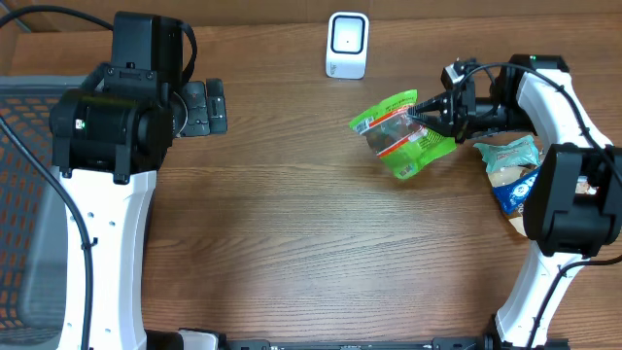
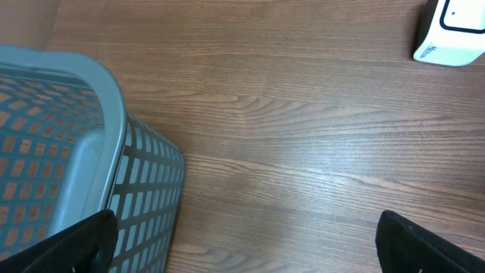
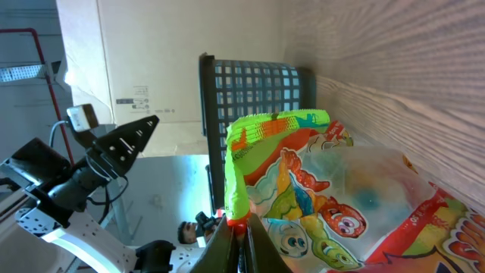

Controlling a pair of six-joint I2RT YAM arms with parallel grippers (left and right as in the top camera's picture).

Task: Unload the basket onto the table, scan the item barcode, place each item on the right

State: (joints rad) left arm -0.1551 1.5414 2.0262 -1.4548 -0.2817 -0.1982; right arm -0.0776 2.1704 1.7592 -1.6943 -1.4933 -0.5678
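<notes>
**A:** How do the right gripper's [image 1: 425,117] jaws stand?

**B:** Pressed together on the green sealed edge of the snack bag [image 1: 400,136]. The rest of the bag fans out past the tips, toward the middle of the table [image 1: 292,233]. I cannot tell whether its lower corner touches the wood.

**A:** And the bag against the scanner?

**B:** The white scanner [image 1: 347,45] stands at the far edge. The bag is nearer the arms and a little to its right, apart from it, with bare wood between them.

**A:** What crowds that side?

**B:** A heap of other packets [image 1: 510,167] lies by the right edge, just beside the right arm. Leftward from the bag there is open wood.

**A:** The left gripper [image 1: 209,107]?

**B:** Its jaws are spread wide with nothing between them. It hangs over bare wood beside the grey basket [image 2: 114,98], which sits at the table's left edge, its rounded corner rim close under the wrist camera. The scanner is well apart from it.
</notes>
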